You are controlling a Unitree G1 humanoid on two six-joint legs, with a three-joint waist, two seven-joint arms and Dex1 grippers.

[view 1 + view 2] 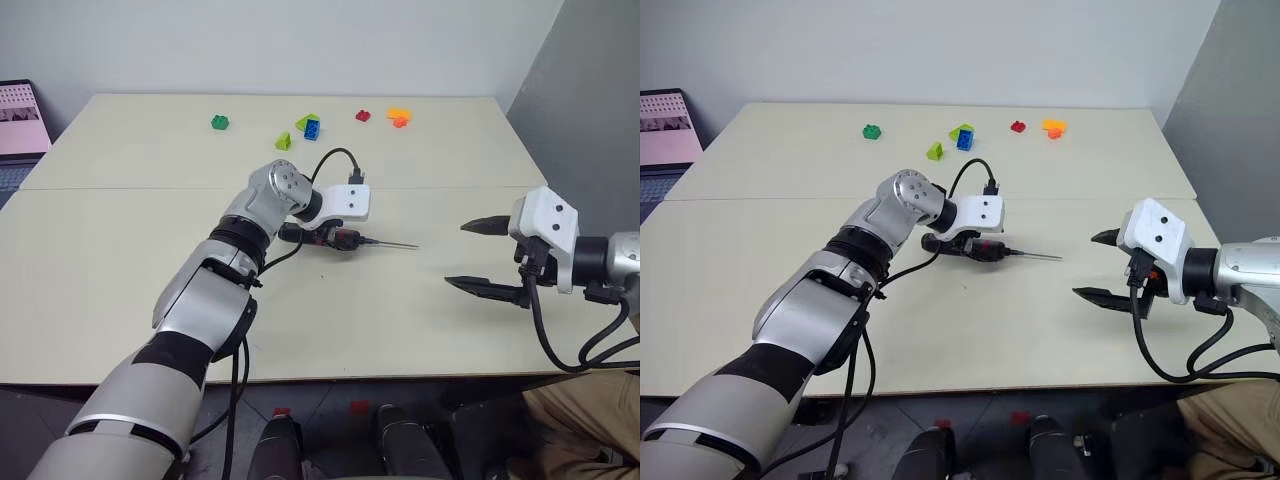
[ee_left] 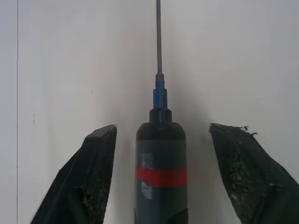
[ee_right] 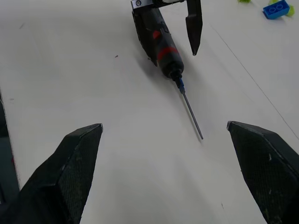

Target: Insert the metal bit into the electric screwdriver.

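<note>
Already the metal bit is sitting in the tip of the electric screwdriver, which is lying on the table. I am holding my left gripper over the tool's body with a finger on each side, spread and not touching it. My right gripper is hovering wide open and empty, well apart. To my eye the insertion looks done, so next I am only needing to lift the left clear without nudging the tool.
</note>
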